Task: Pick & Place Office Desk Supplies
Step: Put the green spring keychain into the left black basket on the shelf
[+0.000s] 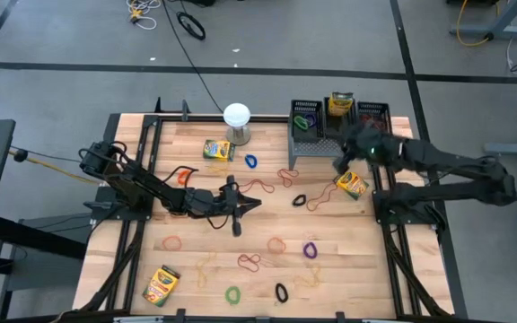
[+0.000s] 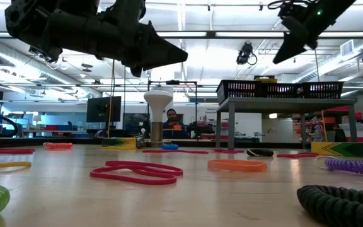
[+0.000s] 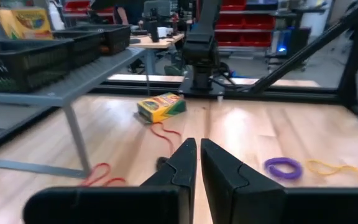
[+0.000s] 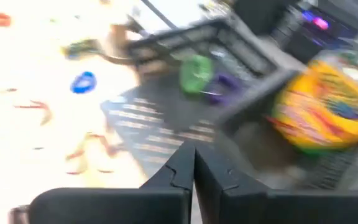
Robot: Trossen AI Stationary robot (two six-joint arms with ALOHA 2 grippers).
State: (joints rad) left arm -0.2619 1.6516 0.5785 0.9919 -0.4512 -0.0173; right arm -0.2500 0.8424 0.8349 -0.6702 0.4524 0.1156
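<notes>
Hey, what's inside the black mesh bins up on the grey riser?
The left bin holds green and purple rubber-band loops; the middle bin holds a crayon box. The right bin is partly covered by the right arm, but reddish rubber-band loops can be seen inside.

Light wooden table (image 1: 196, 287) framed by black rails. On it near the far edge: white globe (image 1: 237, 117) on a short stand, and grey perforated riser (image 1: 312, 148) carrying three black mesh bins (image 1: 307, 115). Lying flat on the wood: crayon boxes at far centre (image 1: 217, 150), near the right rail (image 1: 353, 185), and at the near left corner (image 1: 161, 284). Scattered across the surface: rubber-band loops, among them blue (image 1: 251, 162), purple (image 1: 310, 250), green (image 1: 232, 293), black (image 1: 281, 292).
</notes>
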